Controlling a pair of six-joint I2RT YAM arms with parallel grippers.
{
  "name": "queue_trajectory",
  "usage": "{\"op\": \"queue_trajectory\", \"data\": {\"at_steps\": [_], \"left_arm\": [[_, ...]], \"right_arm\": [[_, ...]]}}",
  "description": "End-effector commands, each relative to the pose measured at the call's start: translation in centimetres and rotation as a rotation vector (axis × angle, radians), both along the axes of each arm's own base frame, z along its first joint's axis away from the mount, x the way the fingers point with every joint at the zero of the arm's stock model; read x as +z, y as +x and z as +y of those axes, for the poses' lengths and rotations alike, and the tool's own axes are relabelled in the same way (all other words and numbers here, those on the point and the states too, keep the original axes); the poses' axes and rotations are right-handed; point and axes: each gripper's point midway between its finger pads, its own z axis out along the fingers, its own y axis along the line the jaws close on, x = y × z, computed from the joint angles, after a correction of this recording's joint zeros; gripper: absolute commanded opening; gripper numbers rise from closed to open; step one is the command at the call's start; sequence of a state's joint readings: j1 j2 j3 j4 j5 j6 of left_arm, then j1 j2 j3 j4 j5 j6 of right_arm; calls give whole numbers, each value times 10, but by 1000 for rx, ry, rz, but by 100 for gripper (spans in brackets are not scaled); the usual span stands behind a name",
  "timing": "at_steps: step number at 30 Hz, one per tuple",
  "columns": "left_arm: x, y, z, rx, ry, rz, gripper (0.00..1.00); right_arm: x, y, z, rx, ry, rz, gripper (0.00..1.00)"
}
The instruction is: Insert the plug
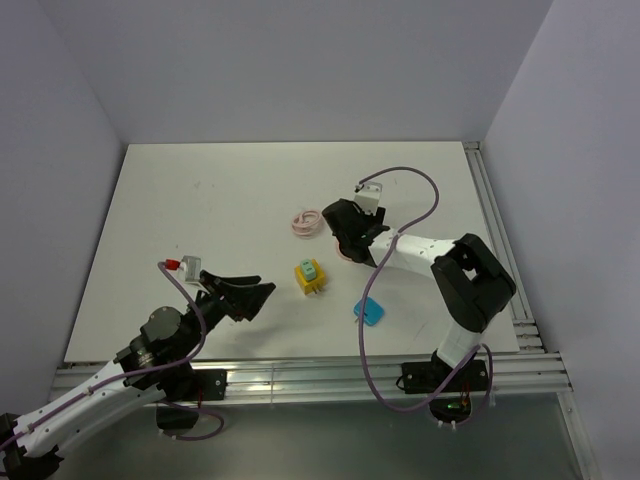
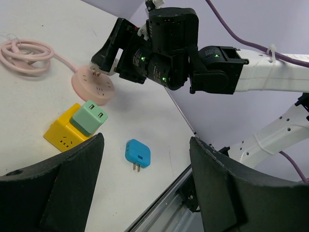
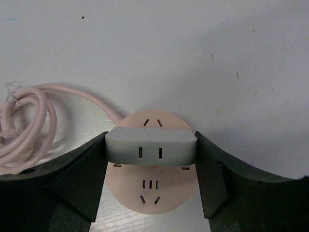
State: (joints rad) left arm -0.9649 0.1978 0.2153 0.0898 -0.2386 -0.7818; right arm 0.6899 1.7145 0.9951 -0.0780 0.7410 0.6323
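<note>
The right gripper (image 1: 347, 238) pinches the grey plug (image 3: 150, 146) just over the round pink socket (image 3: 152, 193), so its pins can meet the holes. The left gripper (image 1: 257, 289) is spread wide, holding nothing.

Grey plug (image 3: 150, 147) matt plastic; pink socket (image 3: 152, 193) smooth plastic.

A flat white matte desk top (image 1: 200, 230) is boxed by plain pale lavender-grey walls (image 1: 300, 60) at its far, left and right edges. Silver aluminium rails (image 1: 300, 372) line its near and right edges.
</note>
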Motion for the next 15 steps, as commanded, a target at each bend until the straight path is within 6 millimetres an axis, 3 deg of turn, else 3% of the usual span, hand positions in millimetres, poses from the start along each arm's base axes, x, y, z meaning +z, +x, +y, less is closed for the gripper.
{"op": "queue_trajectory", "data": {"at_steps": [1,15], "left_arm": [[9,-4,-2,-23,-36,-15,77],[10,-5,-4,-33,-41,-12,77]], "right_arm": [[-46,-39,-11,43,-65,178,0],[-67,-46,-8,76,-64,267,0]]}}
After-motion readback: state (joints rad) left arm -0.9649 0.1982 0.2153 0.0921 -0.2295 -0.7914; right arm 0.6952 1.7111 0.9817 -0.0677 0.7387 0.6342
